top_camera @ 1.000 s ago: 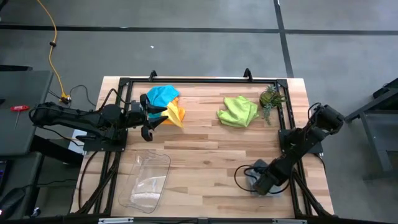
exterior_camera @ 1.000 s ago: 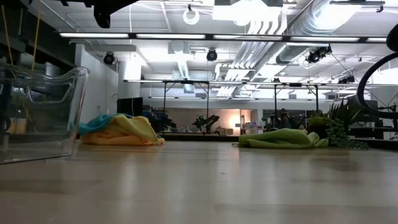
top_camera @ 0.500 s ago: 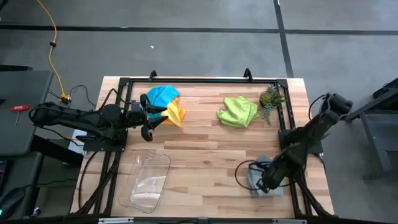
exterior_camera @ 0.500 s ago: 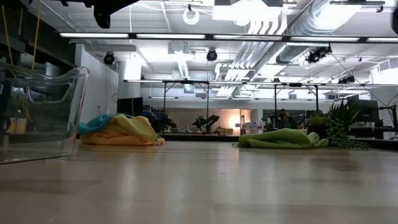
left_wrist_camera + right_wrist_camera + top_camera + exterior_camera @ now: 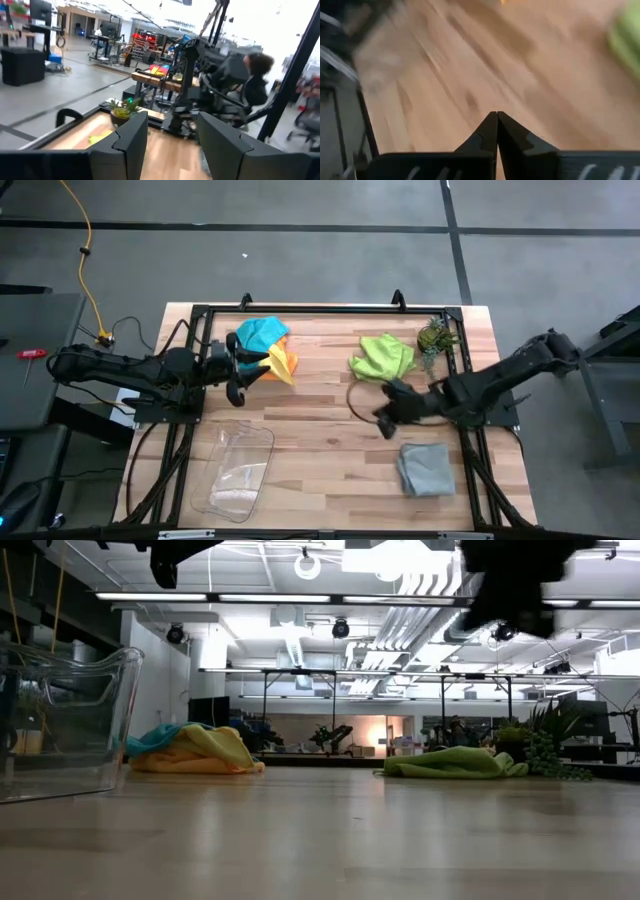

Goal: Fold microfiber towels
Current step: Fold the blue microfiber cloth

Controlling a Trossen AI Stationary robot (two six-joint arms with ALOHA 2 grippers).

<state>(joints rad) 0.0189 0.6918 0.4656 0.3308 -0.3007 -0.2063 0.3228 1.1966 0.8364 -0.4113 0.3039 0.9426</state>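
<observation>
A clear plastic tray (image 5: 236,472) lay at about seven o'clock on the wooden table (image 5: 320,430), tilted a little off the table's edges. A small spiky green plant (image 5: 434,340) stood near two o'clock, beside the black frame rail (image 5: 300,309). A yellow cable (image 5: 85,250) trailed across the grey floor toward ten o'clock.

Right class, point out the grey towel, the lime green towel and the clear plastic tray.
grey towel (image 5: 426,469), high view, middle of the folded cloth.
lime green towel (image 5: 384,357), high view, centre of the crumpled cloth.
clear plastic tray (image 5: 216,502), high view, its near rim.
</observation>
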